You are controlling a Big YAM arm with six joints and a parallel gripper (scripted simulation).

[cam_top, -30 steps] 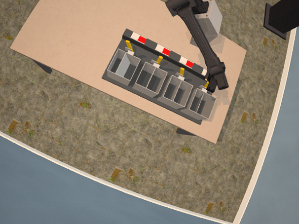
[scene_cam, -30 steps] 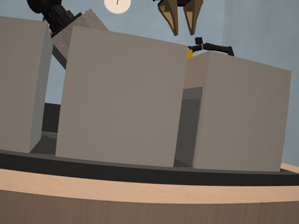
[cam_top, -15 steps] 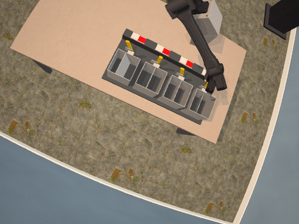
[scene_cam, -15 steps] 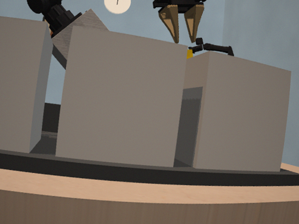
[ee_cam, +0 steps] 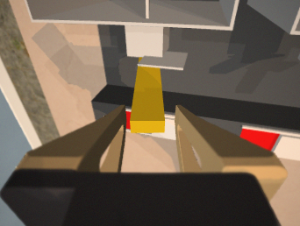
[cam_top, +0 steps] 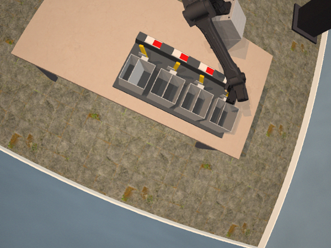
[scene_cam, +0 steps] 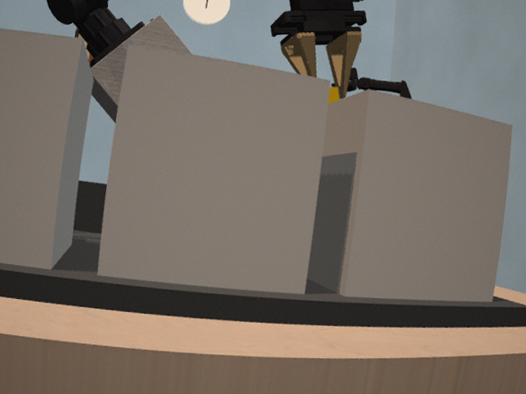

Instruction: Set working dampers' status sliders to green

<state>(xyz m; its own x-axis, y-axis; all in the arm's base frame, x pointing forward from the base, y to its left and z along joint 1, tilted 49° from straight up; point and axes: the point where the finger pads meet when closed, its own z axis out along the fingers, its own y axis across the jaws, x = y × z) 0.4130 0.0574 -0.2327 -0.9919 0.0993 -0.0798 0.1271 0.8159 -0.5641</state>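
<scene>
Four grey dampers (cam_top: 130, 81) (cam_top: 161, 95) (cam_top: 190, 110) (cam_top: 219, 122) stand in a row on the dark base. The leftmost one's lever (cam_top: 142, 50) leans differently from the others, and its pale blade looks tilted. Three sliders in the top view show red (cam_top: 157, 44) (cam_top: 184, 57) (cam_top: 209, 70) beside white covers. The rightmost slider is mostly hidden there; the wrist view shows its red part (ee_cam: 128, 119) and white cover (ee_cam: 168, 127). My gripper (ee_cam: 150, 112) (scene_cam: 326, 84) is partly open. Its fingers stand either side of the rightmost damper's yellow lever (ee_cam: 148, 94), with gaps on both sides.
The neighbouring yellow levers (cam_top: 177, 65) (cam_top: 201, 79) stick up between dampers and sliders. A grey block (cam_top: 230, 26) stands behind the row, near the arm's base. The table's right edge is close to the rightmost damper. A dark column (cam_top: 316, 17) stands beyond the table.
</scene>
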